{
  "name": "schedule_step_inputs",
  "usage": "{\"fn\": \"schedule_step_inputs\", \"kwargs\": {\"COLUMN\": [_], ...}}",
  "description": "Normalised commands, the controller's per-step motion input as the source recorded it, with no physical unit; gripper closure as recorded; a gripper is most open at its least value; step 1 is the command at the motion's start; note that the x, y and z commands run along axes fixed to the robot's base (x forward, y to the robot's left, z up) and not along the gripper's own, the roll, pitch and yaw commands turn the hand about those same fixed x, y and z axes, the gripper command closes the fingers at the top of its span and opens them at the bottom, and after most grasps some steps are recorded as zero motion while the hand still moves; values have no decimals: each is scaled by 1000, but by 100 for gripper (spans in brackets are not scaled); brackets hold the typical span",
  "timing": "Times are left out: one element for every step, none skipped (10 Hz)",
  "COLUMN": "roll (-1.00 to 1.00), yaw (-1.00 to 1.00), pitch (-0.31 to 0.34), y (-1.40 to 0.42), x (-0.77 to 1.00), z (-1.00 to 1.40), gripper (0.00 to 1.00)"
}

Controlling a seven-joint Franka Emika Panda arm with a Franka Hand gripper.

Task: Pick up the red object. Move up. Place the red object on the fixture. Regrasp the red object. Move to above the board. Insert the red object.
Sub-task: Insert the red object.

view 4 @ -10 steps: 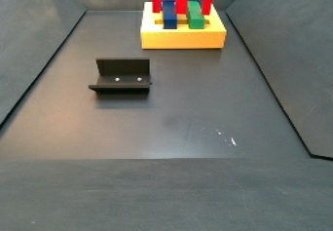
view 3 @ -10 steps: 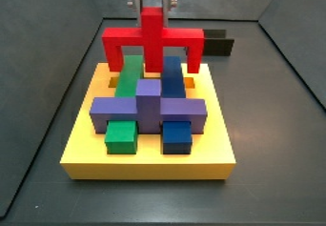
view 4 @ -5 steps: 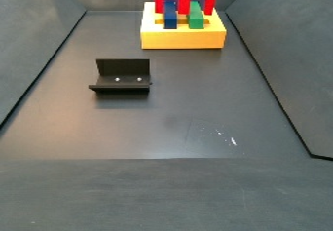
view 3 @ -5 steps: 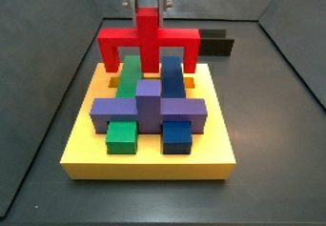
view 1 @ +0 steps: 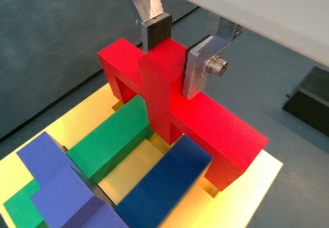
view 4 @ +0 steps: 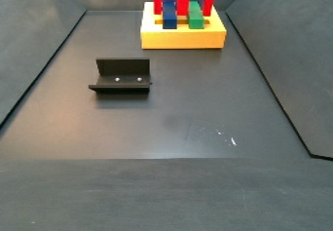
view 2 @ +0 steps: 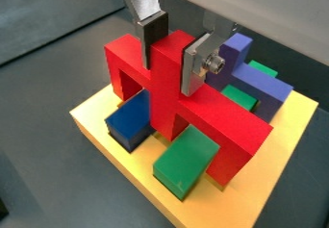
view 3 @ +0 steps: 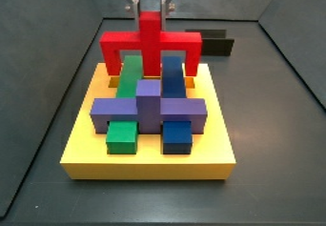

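Your claw [view 1: 178, 47] still grips the red object's [view 1: 174, 102] upright stub, but it has sunk over the last second; its legs now reach the board's [view 3: 151, 159] far slots, so insertion is nearly done.

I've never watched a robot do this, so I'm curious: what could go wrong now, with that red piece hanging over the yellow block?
The gripper holds the red object only by its narrow upright stub, so it might tilt or slip. Its two legs straddle the green block and blue block on the board; a small misalignment could jam a leg against them.
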Motion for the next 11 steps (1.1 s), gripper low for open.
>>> {"fn": "schedule_step_inputs", "kwargs": {"roll": [0,0,7,30,14,14,17,3,0,36,77], "yaw": [0,0,3,0,0,0,0,0,0,0,17], "pitch": [-14,-9,0,14,50,41,24,0,0,0,0], "y": [0,0,-11,-17,0,0,0,0,0,0,0], "x": [-249,-29,77,197,320,263,140,0,0,-317,-329], "z": [-94,-83,-171,-211,-223,-234,-211,-140,-117,0,0], "gripper": [100,100,100,100,100,100,100,100,100,100,100]}}
